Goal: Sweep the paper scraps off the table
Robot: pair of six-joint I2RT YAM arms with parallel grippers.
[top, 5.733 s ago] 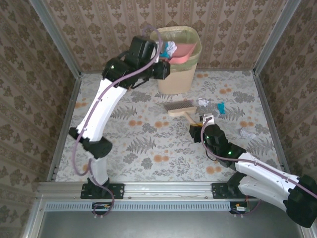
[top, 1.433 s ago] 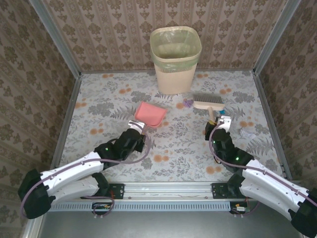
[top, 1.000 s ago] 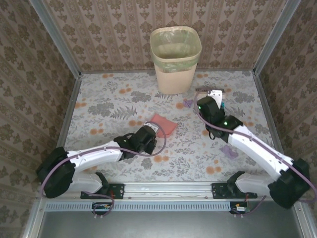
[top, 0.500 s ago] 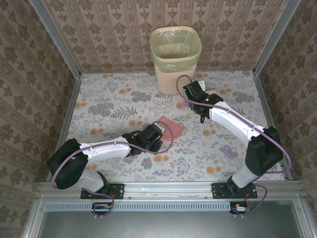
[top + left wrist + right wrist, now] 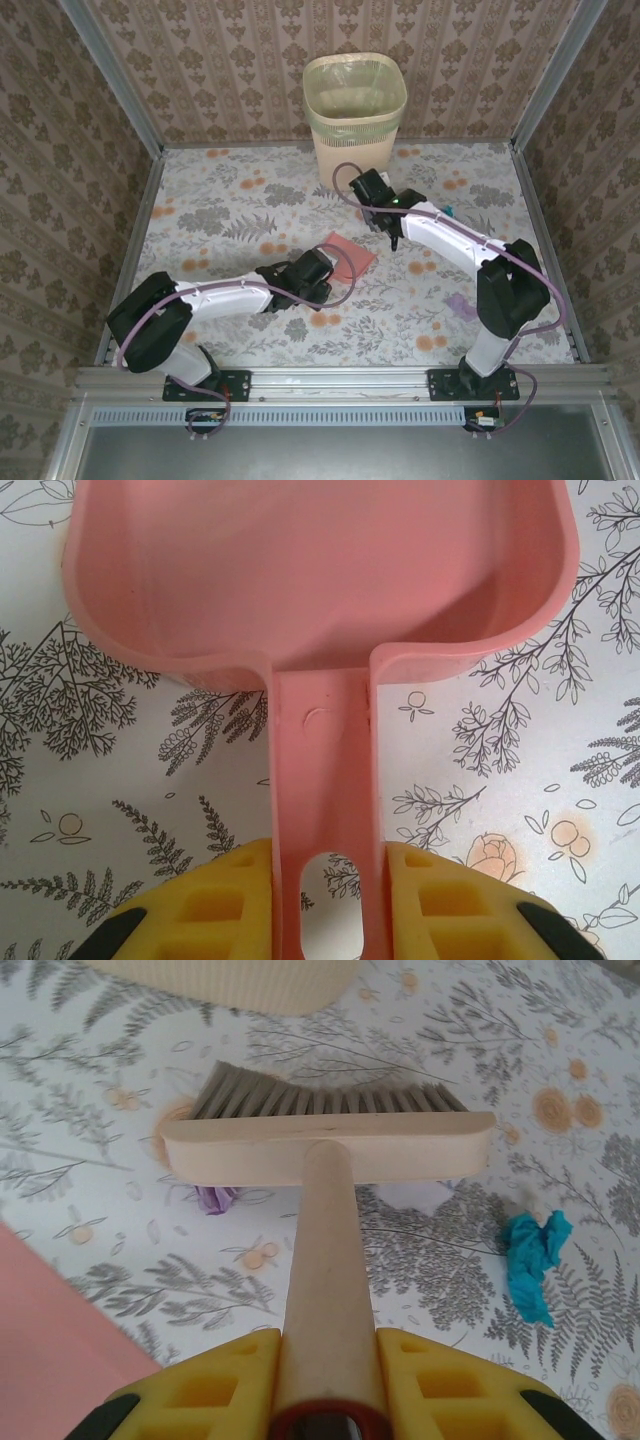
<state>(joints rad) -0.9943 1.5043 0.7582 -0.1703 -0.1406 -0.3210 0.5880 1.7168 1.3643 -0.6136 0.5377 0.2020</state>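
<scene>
My left gripper [image 5: 328, 865] [image 5: 320, 270] is shut on the flat handle of the pink dustpan [image 5: 320, 570] [image 5: 350, 255], which lies on the flowered table [image 5: 220, 220] with its mouth facing away. Over by the bin, my right gripper [image 5: 328, 1355] [image 5: 370, 192] is shut on the wooden handle of a brush [image 5: 330, 1145] whose bristles point at the bin. Near the brush head lie three paper scraps: a lilac one [image 5: 215, 1198], a white one [image 5: 415, 1196] and a teal one [image 5: 535, 1260]. Another lilac scrap [image 5: 462, 305] lies further right on the table.
A beige bin [image 5: 355, 120] with a greenish liner stands at the back middle, just beyond the brush. Brown patterned walls and aluminium rails [image 5: 330, 380] enclose the table. The dustpan's corner [image 5: 60, 1330] lies close to the left of the brush.
My right arm has swung left with the brush, from the right side to the front of the bin. My left arm has pushed the dustpan a little rightwards.
</scene>
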